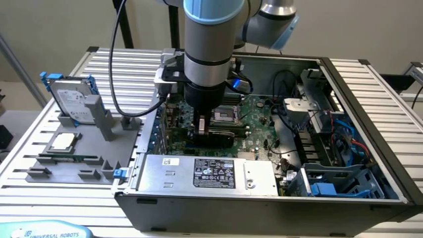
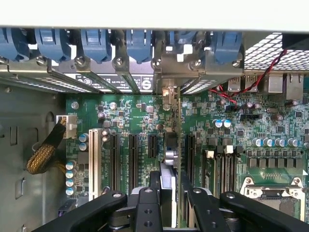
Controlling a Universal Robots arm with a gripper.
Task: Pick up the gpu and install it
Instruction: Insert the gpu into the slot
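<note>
Your gripper (image 2: 166, 193) is down inside the open computer case (image 1: 370, 89), its black fingers (image 2: 147, 205) clenched on the gpu (image 2: 170, 145), which you see edge-on in the wrist view as a thin dark card. The card stands upright on its edge above the motherboard (image 2: 135, 116), its long axis running along the row of black expansion slots (image 2: 133, 154), with its silver bracket end (image 2: 169, 92) pointing toward the rear wall of the case, where the blue slot clips (image 2: 96, 41) sit in a line. You cannot tell from either view whether the card's lower edge is already seated in a slot or just above it, because the fingers and the card itself hide that edge. In the exterior view much of the card shows as a dark shape over the board, below and to the right of the gripper's fingers. Inside the case you also have the processor socket (image 1: 225, 115) just beside the gripper, the power supply box (image 1: 211, 173) along the near wall, and a blue drive cage (image 1: 337, 181) toward the exterior view's right. Outside the case, on the exterior view's left, a grey holder (image 1: 99, 124) carries a hard drive (image 1: 69, 99) standing upright and a processor chip (image 1: 63, 141) lying flat, well apart from the gripper.
</note>
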